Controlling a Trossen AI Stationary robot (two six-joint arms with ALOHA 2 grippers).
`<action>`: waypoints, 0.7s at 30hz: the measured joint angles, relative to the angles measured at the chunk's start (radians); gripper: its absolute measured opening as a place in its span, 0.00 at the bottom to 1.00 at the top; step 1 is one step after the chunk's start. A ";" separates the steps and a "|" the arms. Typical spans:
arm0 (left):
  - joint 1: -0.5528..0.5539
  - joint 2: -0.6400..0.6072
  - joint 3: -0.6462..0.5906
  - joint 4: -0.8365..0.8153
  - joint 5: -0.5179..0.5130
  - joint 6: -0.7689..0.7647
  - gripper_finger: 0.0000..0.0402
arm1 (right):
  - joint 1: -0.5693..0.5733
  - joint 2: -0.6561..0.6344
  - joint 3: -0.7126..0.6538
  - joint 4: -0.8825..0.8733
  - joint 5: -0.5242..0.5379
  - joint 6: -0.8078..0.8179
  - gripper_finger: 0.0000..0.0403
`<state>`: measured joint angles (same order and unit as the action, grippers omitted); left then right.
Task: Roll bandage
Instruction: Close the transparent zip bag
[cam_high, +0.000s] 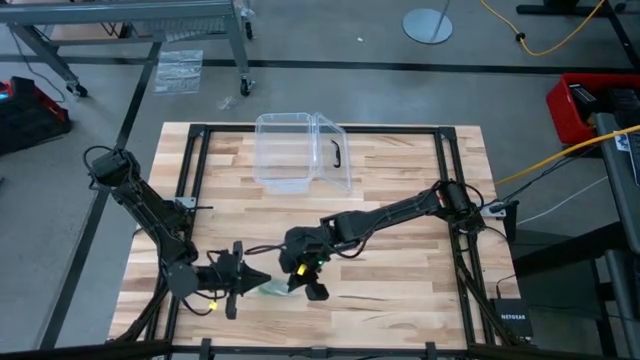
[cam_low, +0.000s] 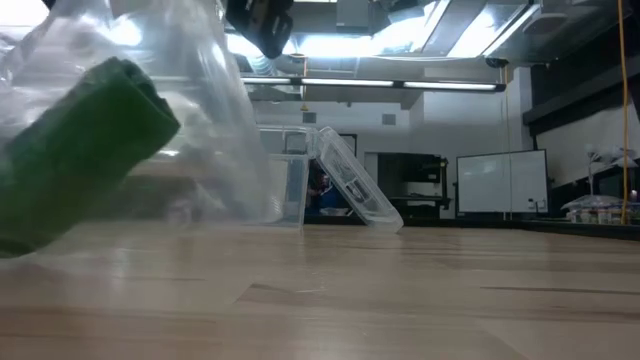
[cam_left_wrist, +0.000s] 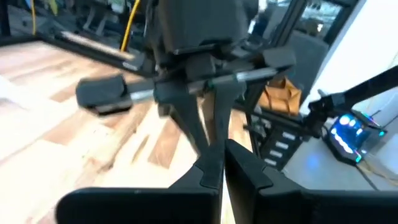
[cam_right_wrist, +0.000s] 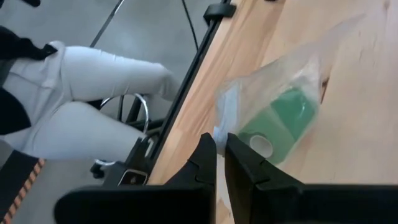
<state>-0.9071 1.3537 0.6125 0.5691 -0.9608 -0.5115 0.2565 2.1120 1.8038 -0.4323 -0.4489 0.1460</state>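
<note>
The bandage (cam_right_wrist: 281, 121) is seen as a short green roll that is enclosed in a clear plastic wrapper (cam_right_wrist: 261, 93), and it is found at the front part of the wooden surface (cam_high: 400, 260), close to the front edge, between the two tools. In the low view the roll (cam_low: 75, 150) is shown tilted inside the wrapper (cam_low: 200, 110). The right tool (cam_right_wrist: 220, 144) is placed at the edge of the wrapper, with its fingers brought almost together on a corner of the plastic; the green roll itself is not touched by them. The left tool (cam_high: 262, 279) is positioned just beside the wrapper from the other side, and its fingers (cam_left_wrist: 205, 168) are seen pressed together, though what is held between them cannot be told. Farther back on the surface a clear plastic box (cam_high: 300, 150) with a black handle is standing open, well apart from the bandage. Beyond the front edge of the surface, the legs of a person (cam_right_wrist: 87, 99) in light trousers are visible.
</note>
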 joint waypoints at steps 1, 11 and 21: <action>0.002 0.000 0.000 -0.020 0.006 -0.014 0.03 | 0.000 0.000 0.000 -0.007 -0.001 0.000 0.04; 0.020 0.001 -0.001 -0.083 0.105 -0.103 0.25 | -0.001 -0.001 0.000 0.025 -0.006 0.004 0.04; 0.071 0.010 -0.001 -0.109 0.229 -0.084 0.40 | -0.002 -0.002 0.001 0.136 0.022 0.030 0.04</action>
<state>-0.8357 1.3640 0.6117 0.4605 -0.7317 -0.5951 0.2550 2.1101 1.8046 -0.2959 -0.4273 0.1760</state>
